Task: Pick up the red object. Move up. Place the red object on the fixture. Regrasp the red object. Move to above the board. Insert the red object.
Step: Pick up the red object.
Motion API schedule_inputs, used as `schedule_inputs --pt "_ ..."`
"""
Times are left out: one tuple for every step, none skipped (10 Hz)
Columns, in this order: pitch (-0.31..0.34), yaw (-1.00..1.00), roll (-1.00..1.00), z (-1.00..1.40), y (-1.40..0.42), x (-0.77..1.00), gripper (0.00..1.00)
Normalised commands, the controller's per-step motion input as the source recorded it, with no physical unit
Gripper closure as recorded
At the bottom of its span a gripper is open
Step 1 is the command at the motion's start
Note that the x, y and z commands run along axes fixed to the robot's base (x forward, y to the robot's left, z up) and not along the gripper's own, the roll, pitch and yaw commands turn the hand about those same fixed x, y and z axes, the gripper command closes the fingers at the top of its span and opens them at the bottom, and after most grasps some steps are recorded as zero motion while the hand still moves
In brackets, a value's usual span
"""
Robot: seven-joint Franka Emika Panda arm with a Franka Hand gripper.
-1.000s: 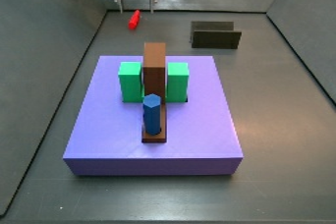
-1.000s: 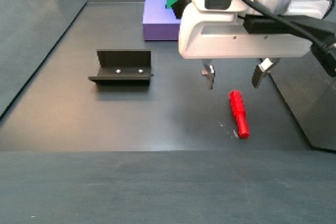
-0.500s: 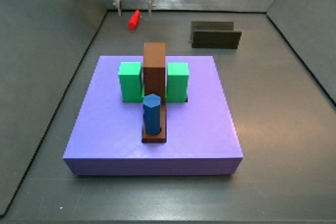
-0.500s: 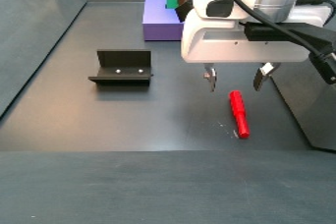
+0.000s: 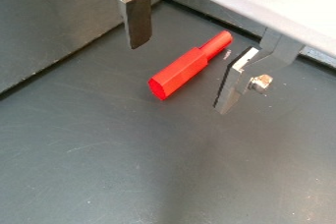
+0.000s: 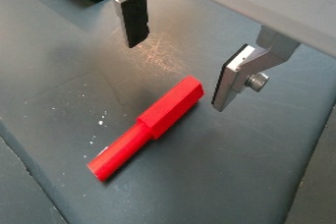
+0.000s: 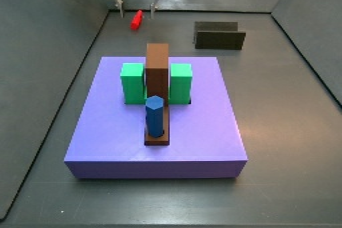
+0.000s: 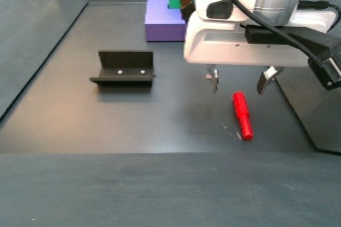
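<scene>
We find the end effector (image 8: pixel 240 80) hovering above the floor (image 8: pixel 134 121), its 2 fingers (image 5: pixel 137 19) spread apart and holding nothing. The red object (image 8: pixel 242 114) lies flat on the floor just below the fingertips, untouched in both wrist views (image 6: pixel 147 129). The fixture (image 8: pixel 124 68) stands well apart, its notch unoccupied. The board (image 7: pixel 160 122) carries 2 green blocks (image 7: pixel 132 83), a brown bar (image 7: pixel 158 70) and a blue peg (image 7: pixel 155 116).

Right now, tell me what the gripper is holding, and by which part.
Nothing is held. The gripper hangs open above the red object, which lies flat on the floor; in both wrist views the fingers stand clear of the peg, not touching it.
</scene>
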Motion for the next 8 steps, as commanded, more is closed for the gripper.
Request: schedule_inputs --pt "-0.29 -0.05 -0.11 -0.61 0.03 0.0 0.0" --pt "-0.291 -0.05 -0.11 -0.61 0.04 0.0 0.0" --pt "-0.287 -0.05 -0.1 -0.63 0.05 0.0 0.0" --pt "-0.284 -0.05 -0.1 -0.64 0.05 0.0 0.0" --pt "-0.286 -0.05 -0.1 -0.64 0.06 0.0 0.0" --pt "-0.284 -0.05 -0.1 -0.64 0.05 0.0 0.0" --pt "-0.29 -0.05 -0.11 -0.62 0.04 0.0 0.0" --pt "-0.169 0.0 -0.13 -0.36 0.0 0.0 0.0"
